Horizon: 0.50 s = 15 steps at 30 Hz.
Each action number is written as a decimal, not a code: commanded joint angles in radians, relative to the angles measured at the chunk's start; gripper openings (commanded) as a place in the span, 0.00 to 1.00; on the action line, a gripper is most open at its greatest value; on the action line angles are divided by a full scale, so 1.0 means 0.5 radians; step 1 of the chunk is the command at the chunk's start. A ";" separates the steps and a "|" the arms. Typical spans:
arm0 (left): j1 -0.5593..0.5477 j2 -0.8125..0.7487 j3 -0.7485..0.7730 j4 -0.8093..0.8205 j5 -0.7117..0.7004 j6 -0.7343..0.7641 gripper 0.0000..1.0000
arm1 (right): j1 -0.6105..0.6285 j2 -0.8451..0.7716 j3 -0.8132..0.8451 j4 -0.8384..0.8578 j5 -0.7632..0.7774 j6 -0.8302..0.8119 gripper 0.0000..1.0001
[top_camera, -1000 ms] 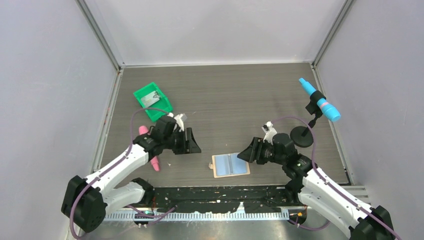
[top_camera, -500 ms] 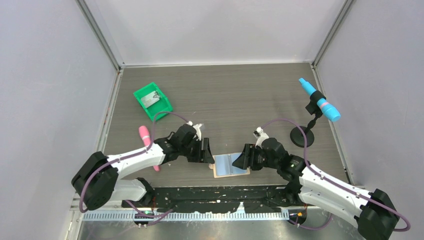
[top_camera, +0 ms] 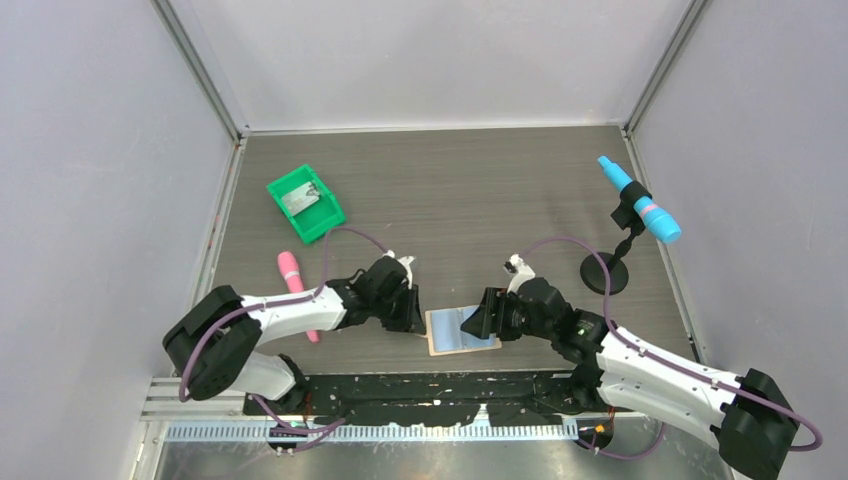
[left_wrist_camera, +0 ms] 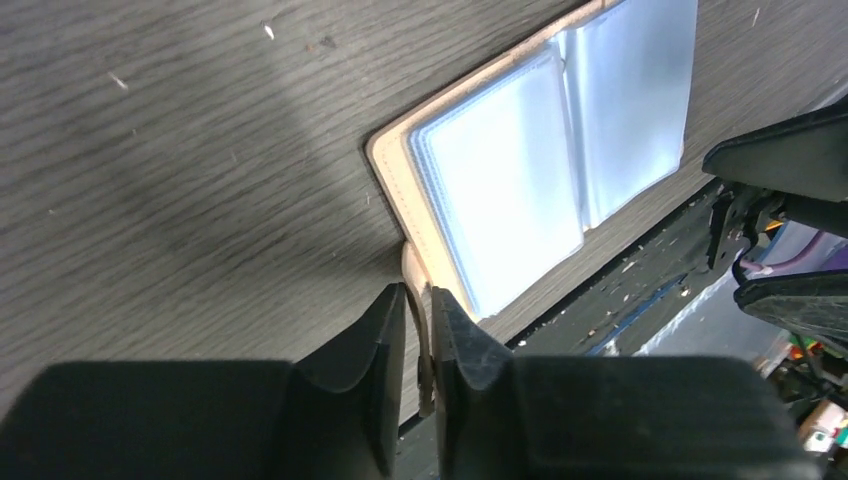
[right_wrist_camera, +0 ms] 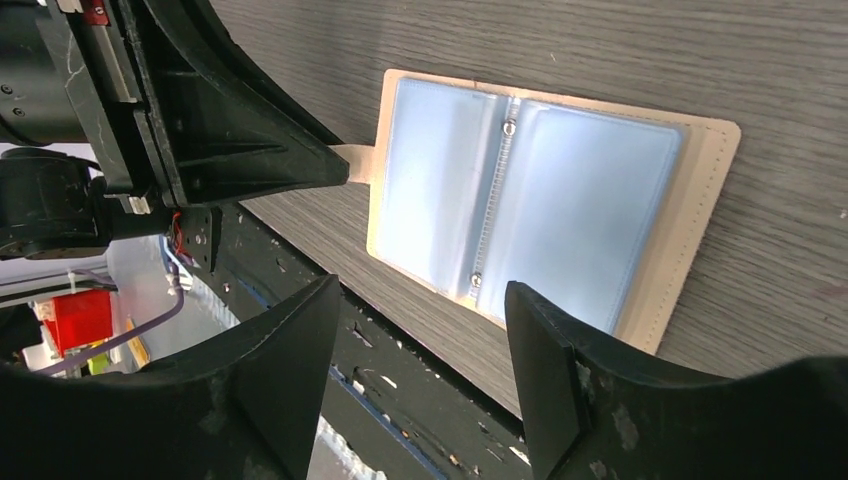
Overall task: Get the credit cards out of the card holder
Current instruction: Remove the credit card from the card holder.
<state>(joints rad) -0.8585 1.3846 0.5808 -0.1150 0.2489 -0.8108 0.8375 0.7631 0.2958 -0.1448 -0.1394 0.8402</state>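
This looks to me like a robot lab test cell. Plain grey panels [top_camera: 100, 150] close the dark wood-pattern table [top_camera: 450, 190] on three sides, metal frame posts [top_camera: 200, 70] stand in the corners, and a ribbed metal rail [top_camera: 400, 432] with cables runs along the near edge.

White-and-black arms [top_camera: 285, 312] (purple cables [top_camera: 565, 239]), black fingers [left_wrist_camera: 360, 370]

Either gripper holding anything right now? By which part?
The left gripper is shut on the card holder by its strap tab. The right gripper hangs open over it, holding nothing.
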 commanded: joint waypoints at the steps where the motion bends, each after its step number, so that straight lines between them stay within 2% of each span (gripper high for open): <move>1: -0.015 -0.077 0.021 0.109 -0.018 -0.033 0.10 | 0.030 0.017 0.121 0.010 0.093 -0.050 0.71; 4: -0.016 -0.164 -0.012 0.171 0.026 -0.070 0.00 | 0.046 0.031 0.139 -0.009 0.140 -0.069 0.73; 15: -0.057 -0.382 -0.141 0.425 0.130 -0.217 0.00 | 0.174 0.244 0.206 0.091 0.192 -0.079 0.79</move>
<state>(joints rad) -0.8719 1.2324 0.5224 0.0124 0.2901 -0.8886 0.8993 0.8570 0.3580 -0.1543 -0.0780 0.8101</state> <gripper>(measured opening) 0.043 0.792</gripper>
